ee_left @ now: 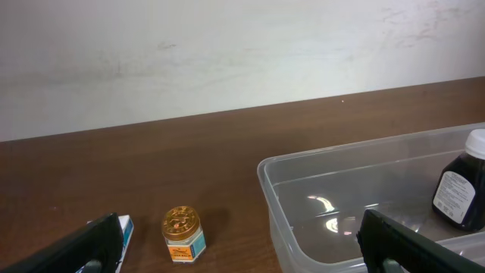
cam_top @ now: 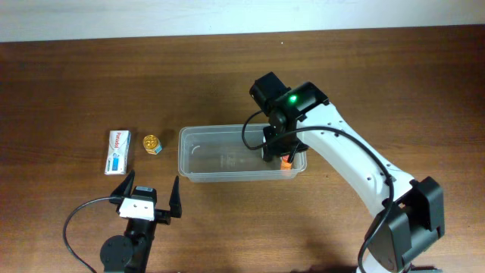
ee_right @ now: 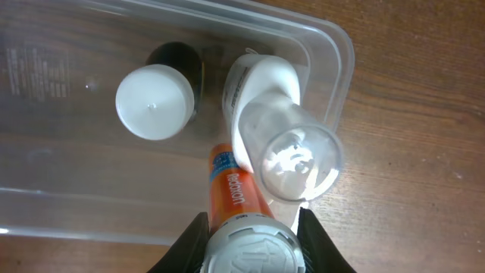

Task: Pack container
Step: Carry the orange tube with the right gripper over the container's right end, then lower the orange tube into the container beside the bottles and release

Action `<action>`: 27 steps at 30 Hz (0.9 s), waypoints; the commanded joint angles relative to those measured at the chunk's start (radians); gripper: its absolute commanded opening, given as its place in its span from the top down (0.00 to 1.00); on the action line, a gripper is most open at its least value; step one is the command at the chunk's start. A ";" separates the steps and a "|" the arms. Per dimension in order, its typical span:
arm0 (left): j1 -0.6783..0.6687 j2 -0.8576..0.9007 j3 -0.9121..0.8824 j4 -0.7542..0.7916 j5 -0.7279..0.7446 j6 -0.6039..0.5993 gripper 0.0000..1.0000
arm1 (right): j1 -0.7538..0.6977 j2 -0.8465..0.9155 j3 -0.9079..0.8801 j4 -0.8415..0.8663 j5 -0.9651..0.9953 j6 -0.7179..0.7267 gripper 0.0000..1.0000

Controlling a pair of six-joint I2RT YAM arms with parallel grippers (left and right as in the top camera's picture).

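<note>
Sitting mid-table (cam_top: 394, 76), the clear container (cam_top: 186, 155) holds a dark bottle (ee_left: 458, 193), a white bottle (ee_right: 261, 91) and an orange tube (ee_right: 231, 186) at its right end. The right gripper (ee_right: 254, 244) reaches inside, pinching the tube's white cap. The left gripper (cam_top: 148, 194) waits in front with fingers spread, near a gold-lidded jar (cam_top: 152, 143) and a white-and-blue box (cam_top: 117, 151).

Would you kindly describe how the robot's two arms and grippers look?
The right arm has curved white links, black joints and a black base. A green light glows on its black wrist unit, and a thin wrist cable loops beside it. The left gripper has a black body with a white plate, two black tapering fingers and a black trailing cable.
</note>
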 commanded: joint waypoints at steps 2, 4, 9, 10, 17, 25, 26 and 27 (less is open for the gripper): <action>0.003 -0.004 -0.003 -0.005 -0.003 0.016 0.01 | 0.025 -0.007 -0.029 0.038 0.027 0.020 0.77; 0.003 -0.004 -0.003 -0.005 -0.003 0.016 0.01 | 0.035 -0.007 -0.040 0.060 0.027 0.019 0.77; 0.003 -0.004 -0.003 -0.005 -0.003 0.016 0.01 | 0.052 -0.007 -0.063 0.108 0.028 0.019 0.77; 0.003 -0.004 -0.003 -0.005 -0.003 0.016 0.01 | 0.052 -0.007 -0.064 0.111 0.028 0.020 0.77; 0.003 -0.004 -0.003 -0.005 -0.003 0.016 0.01 | 0.051 -0.007 -0.064 0.111 0.031 0.019 0.77; 0.003 -0.004 -0.003 -0.005 -0.003 0.016 0.01 | 0.051 -0.002 -0.064 0.112 0.046 0.019 0.77; 0.003 -0.004 -0.003 -0.005 -0.003 0.016 0.01 | 0.051 0.000 -0.064 0.112 0.049 0.020 0.77; 0.003 -0.004 -0.003 -0.005 -0.003 0.016 0.01 | 0.051 0.000 -0.064 0.112 0.050 0.019 0.77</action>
